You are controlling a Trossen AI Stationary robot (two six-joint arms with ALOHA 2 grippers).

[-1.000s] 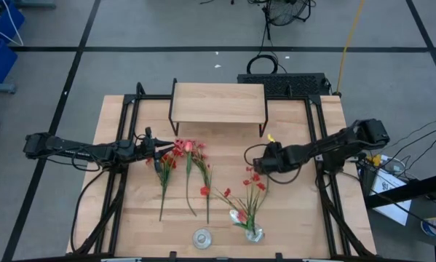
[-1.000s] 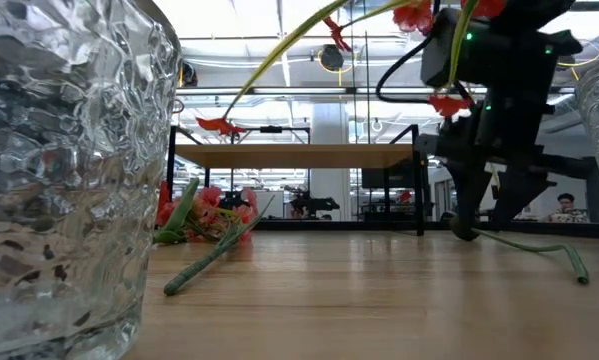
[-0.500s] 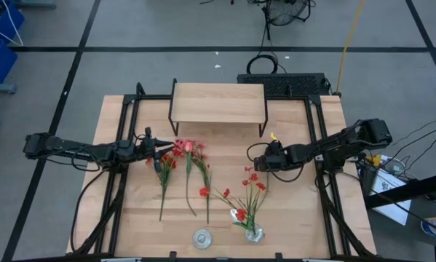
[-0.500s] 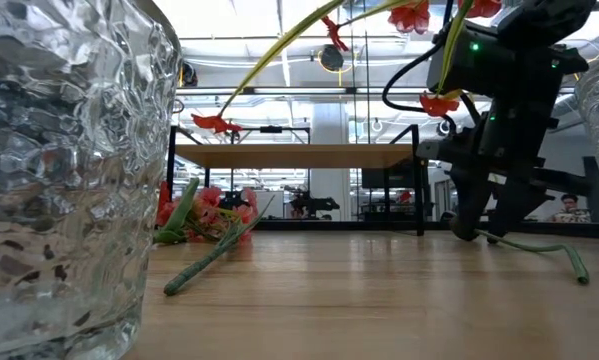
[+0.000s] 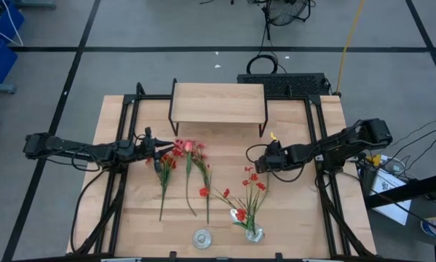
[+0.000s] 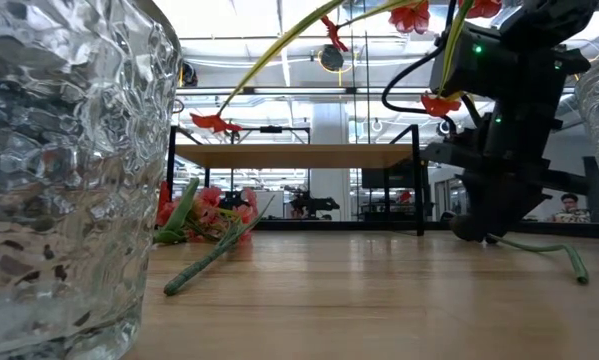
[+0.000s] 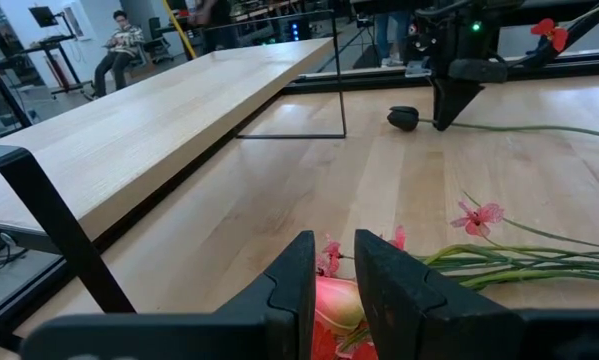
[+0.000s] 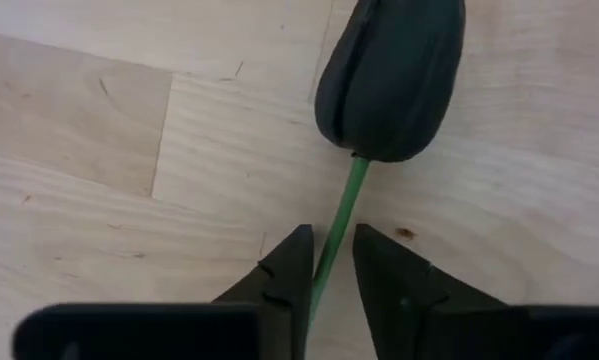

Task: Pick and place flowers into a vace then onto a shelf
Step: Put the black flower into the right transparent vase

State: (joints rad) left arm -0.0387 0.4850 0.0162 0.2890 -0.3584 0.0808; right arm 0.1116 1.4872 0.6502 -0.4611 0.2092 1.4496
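At centre left of the high view the left gripper (image 5: 161,151) sits with fingers nearly together, a pink bloom of the flowers (image 5: 189,146) just ahead of its tips. Right of centre, the right gripper (image 5: 255,158) is closing around a dark tulip's green stem (image 8: 336,228) (jaws stood wider earlier), below the shelf (image 5: 218,102)

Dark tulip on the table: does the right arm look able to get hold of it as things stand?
Yes, it seems so: the right gripper is down at the table and closing around the dark tulip at its green stem, just behind the bud. Nothing lies across it.
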